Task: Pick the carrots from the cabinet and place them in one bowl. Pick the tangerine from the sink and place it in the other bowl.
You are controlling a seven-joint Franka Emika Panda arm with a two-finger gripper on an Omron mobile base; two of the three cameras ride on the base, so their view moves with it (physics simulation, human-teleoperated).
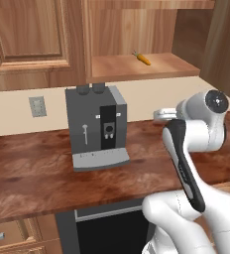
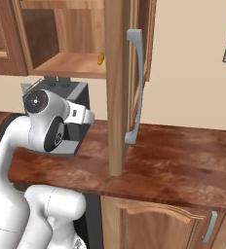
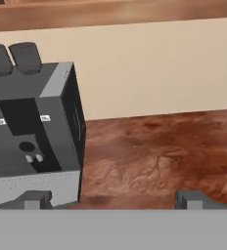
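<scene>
Carrot [image 1: 143, 58] lies toward the back of the open cabinet [image 1: 137, 67] shelf; raise the empty, fully spread end effector [image 3: 113, 199] from the worktop [image 1: 32, 173] and straddle its taper.

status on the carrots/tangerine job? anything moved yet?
Nothing looks done. One carrot lies on the open cabinet shelf, above the coffee machine. The hand is open and empty, low over the wooden counter beside the machine, not at the shelf. Left: pick that carrot, and likely every other step too; the second carrot, both bowls, the sink and tangerine can't be checked from here.
</scene>
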